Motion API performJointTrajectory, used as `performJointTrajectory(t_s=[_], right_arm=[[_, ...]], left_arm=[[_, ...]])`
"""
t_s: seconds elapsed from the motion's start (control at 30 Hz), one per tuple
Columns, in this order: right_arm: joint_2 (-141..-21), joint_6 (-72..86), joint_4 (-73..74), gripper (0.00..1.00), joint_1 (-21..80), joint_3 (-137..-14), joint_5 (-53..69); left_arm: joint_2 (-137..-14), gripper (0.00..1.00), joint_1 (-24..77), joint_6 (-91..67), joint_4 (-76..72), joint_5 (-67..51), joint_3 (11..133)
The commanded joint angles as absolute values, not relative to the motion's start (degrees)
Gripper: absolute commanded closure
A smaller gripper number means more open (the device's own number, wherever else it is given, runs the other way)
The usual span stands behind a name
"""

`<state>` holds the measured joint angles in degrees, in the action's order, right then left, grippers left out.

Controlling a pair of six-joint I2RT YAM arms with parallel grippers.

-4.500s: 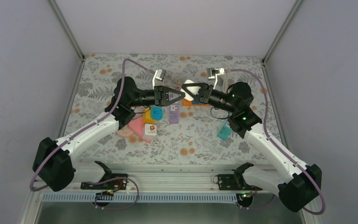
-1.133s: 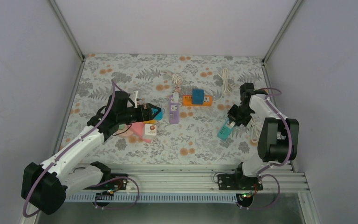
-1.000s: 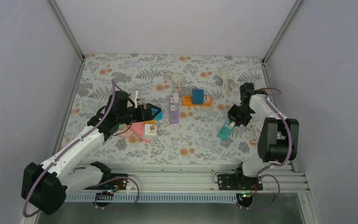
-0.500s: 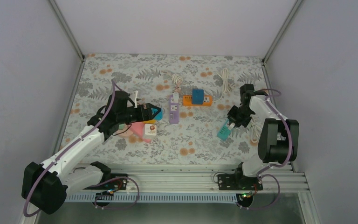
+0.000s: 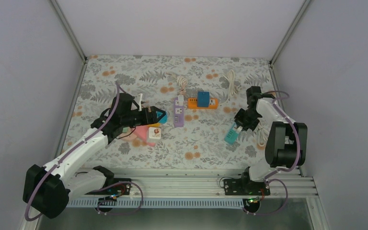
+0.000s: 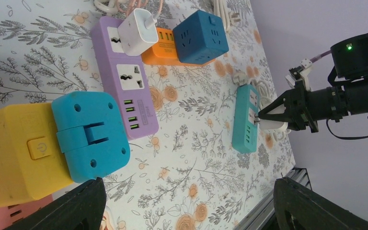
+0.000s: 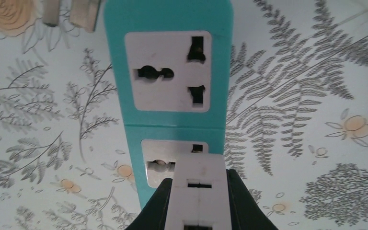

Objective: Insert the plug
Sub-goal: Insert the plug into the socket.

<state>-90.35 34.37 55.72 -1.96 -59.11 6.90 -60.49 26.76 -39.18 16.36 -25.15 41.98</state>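
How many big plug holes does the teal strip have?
2 on the teal strip. The uncovered socket is at its far end; the second socket is next to it, partly hidden by the white plug. More may be hidden behind it.

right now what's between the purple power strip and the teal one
Only bare floral cloth lies between the purple power strip and the teal power strip, as the left wrist view shows.

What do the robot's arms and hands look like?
Both the left arm and right arm are white tubes joined by chunky black joints, each trailed by a looping purple cable. The left hand and right hand are black with two pointed fingers. Small green lights glow on the right arm.
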Motion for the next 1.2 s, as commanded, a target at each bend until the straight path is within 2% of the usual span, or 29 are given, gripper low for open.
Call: performJointTrajectory(t_s=[0.0,0.27,0.8,1.03,1.1,1.17], right_arm=[[-89.5,34.6,55.1,0.97,-2.3,-59.6,2.1],[-90.8,33.5,52.3,0.97,-2.3,-57.7,7.5],[-94.8,36.1,51.8,0.96,-2.3,-53.7,-1.3],[-92.3,36.6,51.2,0.65,-2.3,-55.9,0.9],[-90.7,36.2,51.7,0.59,-2.3,-57.3,2.4],[-89.7,35.8,52.3,0.58,-2.3,-58.7,3.4]], left_arm=[[-61.0,0.12,26.5,-38.7,15.6,-26.2,41.9],[-60.6,0.13,26.5,-38.8,15.5,-26.2,41.5],[-60.5,0.12,26.2,-38.5,16.1,-25.9,41.4],[-60.0,0.12,26.0,-38.3,17.0,-25.7,41.8],[-60.0,0.12,26.0,-38.2,17.1,-25.6,42.1],[-60.1,0.12,26.0,-38.1,17.3,-25.5,42.4]])
